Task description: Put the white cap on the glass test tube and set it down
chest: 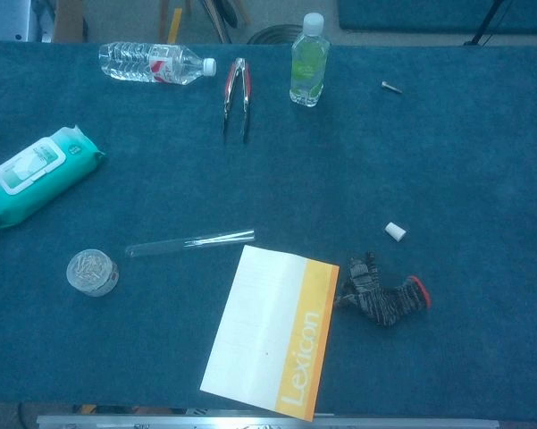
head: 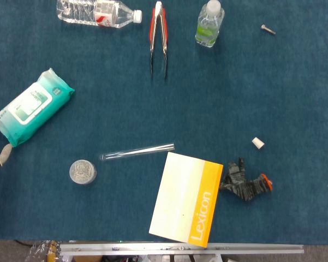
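1. Nearest the robot, the Lexicon booklet (head: 185, 199) lies flat on the blue table (head: 294, 98), tilted, with its orange strip on the right. Below and left of it, crinkled plastic (head: 42, 252) is cut off by the frame edge, and what it is cannot be made out.
2. Touching the booklet's right edge lies a crumpled grey glove (head: 244, 183) with an orange cuff.
3. Left of the booklet, well apart, stands a round tin (head: 83, 171); its contents look like metal clips but are too small to be sure.
4. The glass test tube (head: 137, 152) lies on its side just beyond the booklet's top-left corner, uncapped.
5. The white cap (head: 257, 143) sits on the cloth beyond the glove, up and right of the booklet – apart from the tube.
6. Far left of the booklet, only pale fingertips of the left hand (head: 0, 156) poke in at the head view's edge, beside a teal wipes pack (head: 33, 106). That hand is spread open; tube and cap both lie well away from it.
7. The right hand shows in neither view.
8. Farthest beyond the booklet are a lying water bottle (head: 98, 12), tongs (head: 157, 38), an upright green bottle (head: 209, 23) and a small bolt (head: 268, 29).
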Tool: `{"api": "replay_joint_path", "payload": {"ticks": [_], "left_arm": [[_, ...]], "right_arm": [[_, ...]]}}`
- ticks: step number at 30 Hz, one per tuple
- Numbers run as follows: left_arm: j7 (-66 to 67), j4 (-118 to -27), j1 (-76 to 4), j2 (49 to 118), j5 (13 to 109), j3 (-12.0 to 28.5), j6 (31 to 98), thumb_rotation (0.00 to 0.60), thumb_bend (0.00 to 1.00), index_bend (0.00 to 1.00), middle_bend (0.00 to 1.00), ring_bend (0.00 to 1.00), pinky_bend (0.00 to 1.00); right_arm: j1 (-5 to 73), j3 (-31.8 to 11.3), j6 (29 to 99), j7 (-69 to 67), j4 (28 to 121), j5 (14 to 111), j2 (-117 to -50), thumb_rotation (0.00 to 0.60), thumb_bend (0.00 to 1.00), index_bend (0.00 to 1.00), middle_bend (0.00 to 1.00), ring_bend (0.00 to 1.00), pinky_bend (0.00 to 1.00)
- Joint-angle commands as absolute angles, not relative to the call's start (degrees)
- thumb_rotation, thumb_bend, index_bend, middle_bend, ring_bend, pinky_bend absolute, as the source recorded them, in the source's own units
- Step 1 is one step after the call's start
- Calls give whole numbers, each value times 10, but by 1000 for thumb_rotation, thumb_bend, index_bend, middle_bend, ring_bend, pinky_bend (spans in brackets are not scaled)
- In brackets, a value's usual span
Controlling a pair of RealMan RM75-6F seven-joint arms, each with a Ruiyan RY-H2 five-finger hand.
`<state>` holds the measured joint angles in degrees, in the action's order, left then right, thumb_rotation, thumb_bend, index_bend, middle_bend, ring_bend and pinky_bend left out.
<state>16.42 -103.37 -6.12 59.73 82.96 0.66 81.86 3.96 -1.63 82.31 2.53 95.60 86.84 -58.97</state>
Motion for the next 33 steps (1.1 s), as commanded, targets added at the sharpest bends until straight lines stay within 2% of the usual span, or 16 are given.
{"api": "replay_joint_path", "payload": {"ticks": [1,12,17,20,24,27,33], "left_arm": [[164,-1034,-61,597,831,6,818,364,248,206,214,92,131],[170,-1038,-75,593,838,7,801,365,248,208,215,92,131],[178,-1041,-83,593,837,8,789,366,248,211,215,92,131],[181,-1044,-86,592,836,9,786,368,248,211,215,92,131],[184,-1046,-91,590,836,11,783,371,248,211,215,92,131],[186,-1048,-94,587,836,12,779,369,248,211,216,92,131],[188,-1053,-99,580,836,13,776,375,248,211,215,93,131]], "right_arm": [[39,-16,825,25,956,870,-590,600,561,362,312,248,391],[51,-23,817,15,961,873,-592,600,560,362,312,248,391],[69,-23,793,8,972,880,-587,600,556,362,312,247,391],[84,-22,769,20,979,884,-585,600,464,362,312,247,391],[108,-28,746,40,990,889,-593,600,248,362,312,247,391],[129,-36,723,61,996,887,-603,600,145,362,312,247,391],[177,-49,663,104,1007,868,-636,600,92,341,303,241,391]]}}
